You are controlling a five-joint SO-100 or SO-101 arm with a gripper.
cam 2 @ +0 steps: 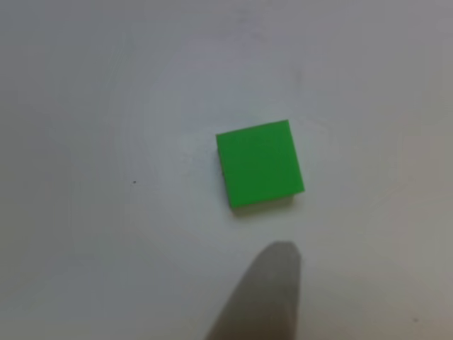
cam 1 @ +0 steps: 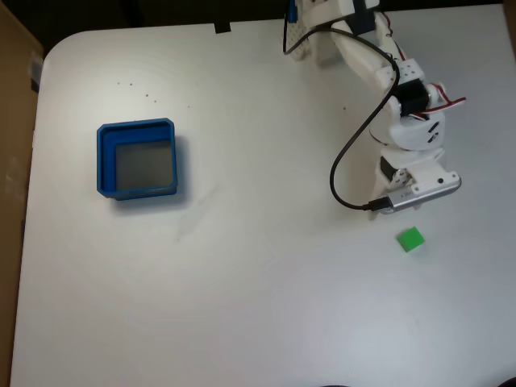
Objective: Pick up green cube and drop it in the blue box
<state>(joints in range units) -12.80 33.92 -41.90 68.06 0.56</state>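
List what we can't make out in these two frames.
- Gripper: in the fixed view the wrist housing covers the fingers, so open or shut is unclear.
- Fingertip: in the other view it is blurred and cut off by the bottom edge.
- Green cube: its top face shows; side faces barely visible.
- Blue box: floor surface too hazy to read.
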